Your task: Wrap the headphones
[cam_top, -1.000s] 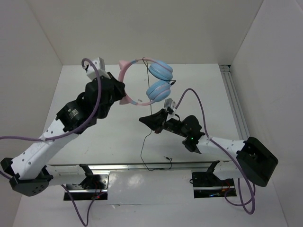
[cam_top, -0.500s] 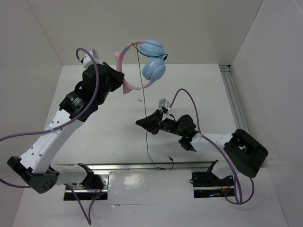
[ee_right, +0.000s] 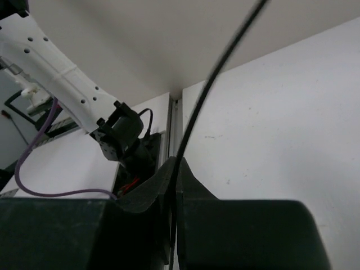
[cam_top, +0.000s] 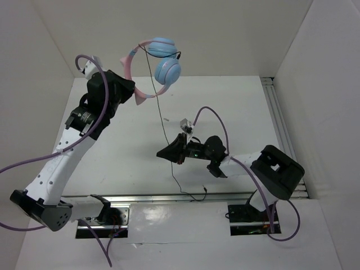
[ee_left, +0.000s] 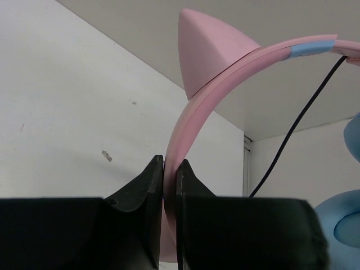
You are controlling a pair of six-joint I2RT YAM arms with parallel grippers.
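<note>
Two tools are closed: the left tool (ee_left: 169,169) is clamped on the headband (ee_left: 185,121), with the headphones (cam_top: 167,70) held aloft at upper centre; the right tool (ee_right: 175,169) is pinched on the cord (ee_right: 194,109). The band is judged light and stiff, the cord limp: gentle grips are advised.

White tabletop (cam_top: 242,107), plain white walls (cam_top: 225,34) (three sides), aluminium rail (cam_top: 284,132) at right

text: none legible | round emblem (cam_top: 82,117) on left arm (cam_top: 61,158): too small to read | headphones (cam_top: 159,59): no readable marking | numbers, signs: none legible
</note>
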